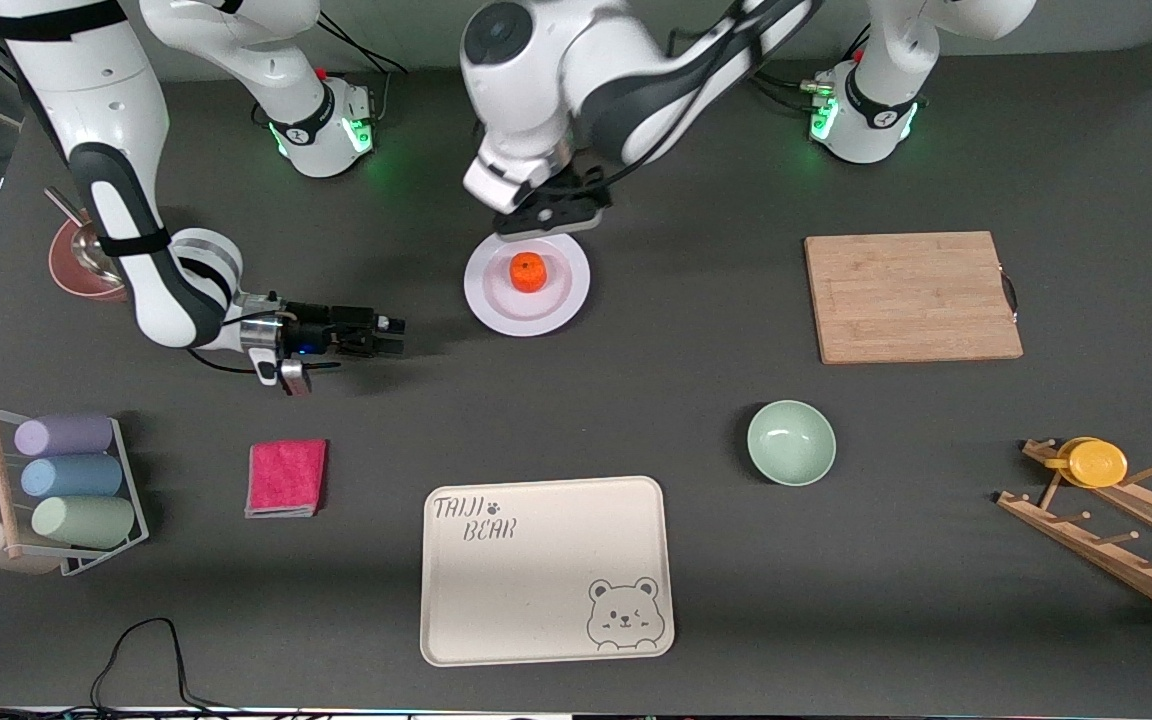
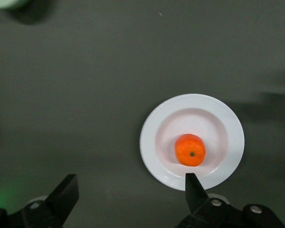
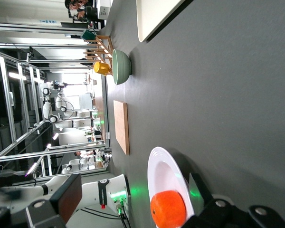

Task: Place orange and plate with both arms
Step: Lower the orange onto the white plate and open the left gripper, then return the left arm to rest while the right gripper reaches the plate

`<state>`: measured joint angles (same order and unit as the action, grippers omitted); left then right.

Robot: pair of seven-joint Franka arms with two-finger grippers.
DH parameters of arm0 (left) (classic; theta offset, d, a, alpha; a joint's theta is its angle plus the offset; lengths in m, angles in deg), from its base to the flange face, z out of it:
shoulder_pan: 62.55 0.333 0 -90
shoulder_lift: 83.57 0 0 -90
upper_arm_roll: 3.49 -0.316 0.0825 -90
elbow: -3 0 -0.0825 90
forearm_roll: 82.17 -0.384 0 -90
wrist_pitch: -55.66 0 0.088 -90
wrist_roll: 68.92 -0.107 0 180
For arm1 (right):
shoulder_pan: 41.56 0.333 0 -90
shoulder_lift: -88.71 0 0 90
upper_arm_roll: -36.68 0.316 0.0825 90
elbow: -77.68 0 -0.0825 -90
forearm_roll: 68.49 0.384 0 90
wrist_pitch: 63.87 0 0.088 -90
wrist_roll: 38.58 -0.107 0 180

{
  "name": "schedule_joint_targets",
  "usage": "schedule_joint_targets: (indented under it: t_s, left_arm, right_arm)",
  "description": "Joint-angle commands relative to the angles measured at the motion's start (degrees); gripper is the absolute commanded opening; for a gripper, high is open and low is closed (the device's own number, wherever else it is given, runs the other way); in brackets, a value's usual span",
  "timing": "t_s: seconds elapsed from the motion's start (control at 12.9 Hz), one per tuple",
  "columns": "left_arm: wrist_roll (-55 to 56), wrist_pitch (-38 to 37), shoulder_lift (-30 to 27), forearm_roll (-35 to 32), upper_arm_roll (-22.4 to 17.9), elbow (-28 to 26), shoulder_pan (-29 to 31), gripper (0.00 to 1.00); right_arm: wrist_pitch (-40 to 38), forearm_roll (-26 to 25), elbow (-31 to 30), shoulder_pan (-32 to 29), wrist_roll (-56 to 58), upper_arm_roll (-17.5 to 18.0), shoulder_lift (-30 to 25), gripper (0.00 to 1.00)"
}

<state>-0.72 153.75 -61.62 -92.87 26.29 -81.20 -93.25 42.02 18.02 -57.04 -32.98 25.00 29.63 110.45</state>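
The white plate (image 1: 558, 300) lies mid-table, farther from the front camera than the bear tray. The orange (image 1: 527, 271) sits on it, and both also show in the left wrist view (plate (image 2: 154, 142), orange (image 2: 190, 150)) and the right wrist view (plate (image 3: 160, 175), orange (image 3: 168, 209)). My left gripper (image 1: 548, 222) hangs over the plate's edge toward the robots' bases, open and empty (image 2: 130, 192). My right gripper (image 1: 394, 336) lies low and level beside the plate, toward the right arm's end, pointing at it, open and empty (image 3: 133, 194).
A wooden cutting board (image 1: 911, 296) lies toward the left arm's end. A green bowl (image 1: 791, 442) and the cream bear tray (image 1: 546, 570) lie nearer the front camera. A pink cloth (image 1: 286, 477), a rack of rolls (image 1: 66, 480), a pink bowl (image 1: 81, 262) and a yellow cup on a wooden rack (image 1: 1096, 462) line the table's ends.
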Motion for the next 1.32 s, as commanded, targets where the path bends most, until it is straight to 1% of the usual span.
schedule_joint_targets:
  t_s: [0.0,0.08,0.23,0.31,0.46,0.54,0.7,0.77,0.85,1.01,1.08,1.16,1.24]
  left_arm:
    - [-9.97,-6.4,-9.61,5.41,0.29,-3.08,10.61,1.0]
    - [-13.84,-8.34,-12.51,7.17,0.2,-3.26,15.53,1.0]
    - [-23.06,-12.03,-16.22,9.9,-0.06,-3.26,25.55,1.0]
    - [-27.2,-13.18,-17.54,10.86,-0.24,-3.34,29.86,1.0]
    - [-34.85,-13.46,-17.9,12.1,-0.5,-3.26,38.04,1.0]
    - [-37.84,-13.46,-17.99,12.8,-0.5,-3.26,41.3,1.0]
    - [-43.03,-13.89,-18.17,12.81,-0.59,-3.26,45.79,1.0]
    - [-45.23,-13.46,-18.08,12.9,-0.85,-3.26,47.3,1.0]
    - [-48.91,-13.2,-18.08,13.07,-3.9,-3.34,47.05,1.0]
    - [-54.64,-12.15,-18.25,13.07,-14.86,-4.13,40.23,1.0]
    - [-57.62,-11.36,-18.34,13.16,-19.18,-4.57,37.76,1.0]
    - [-59.39,-10.56,-18.34,13.07,-22.53,-4.75,35.64,1.0]
    - [-60.71,-8.82,-18.43,12.98,-24.83,-5.8,33.88,1.0]
  right_arm:
    - [3.08,6.37,-0.81,3.88,5.49,-0.25,2.24,1.0]
    - [4.32,6.74,-1.34,4.5,7.16,-0.25,3.03,1.0]
    - [4.85,9.27,-3.09,5.64,10.6,-0.16,4.09,1.0]
    - [4.85,10.68,-3.45,7.31,10.6,-0.16,4.27,1.0]
    - [5.12,14.28,-3.98,9.24,10.6,-0.16,5.49,1.0]
    - [6.08,15.95,-3.98,10.65,10.69,-0.16,5.76,1.0]
    - [9.59,19.9,-4.41,13.72,12.18,-0.16,5.94,1.0]
    - [9.77,21.58,-4.59,15.04,12.27,-0.16,5.94,1.0]
    - [9.78,21.85,-5.03,15.41,12.27,-0.16,5.85,1.0]
    - [9.69,21.86,-5.47,15.32,12.36,-0.16,5.68,1.0]
    - [9.69,21.86,-6.08,15.49,12.62,-0.16,5.68,1.0]
    - [9.6,21.86,-6.61,15.5,13.93,-0.16,5.68,1.0]
    - [9.34,21.86,-7.22,15.41,15.33,-0.07,5.68,1.0]
